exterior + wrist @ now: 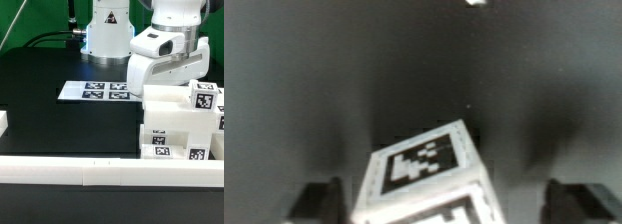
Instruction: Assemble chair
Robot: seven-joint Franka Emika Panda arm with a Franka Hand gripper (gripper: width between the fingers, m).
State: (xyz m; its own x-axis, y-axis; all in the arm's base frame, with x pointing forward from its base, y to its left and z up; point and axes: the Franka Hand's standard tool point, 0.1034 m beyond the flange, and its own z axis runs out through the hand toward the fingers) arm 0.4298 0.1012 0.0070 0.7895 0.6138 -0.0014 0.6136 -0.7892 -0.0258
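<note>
The white chair parts (180, 125) stand in a tight cluster at the exterior view's right, with black-and-white tags on their faces. My gripper (163, 88) hangs over the back of this cluster, and its fingertips are hidden behind the top part there. In the wrist view a white tagged chair part (425, 168) stands between my two dark fingers (317, 200), with a gap on each side. The gripper (446, 205) is open and holds nothing.
The marker board (97, 91) lies flat on the black table to the left of the gripper in the exterior view. A long low white rail (70, 170) runs along the front edge, with a short piece (3, 124) at the left.
</note>
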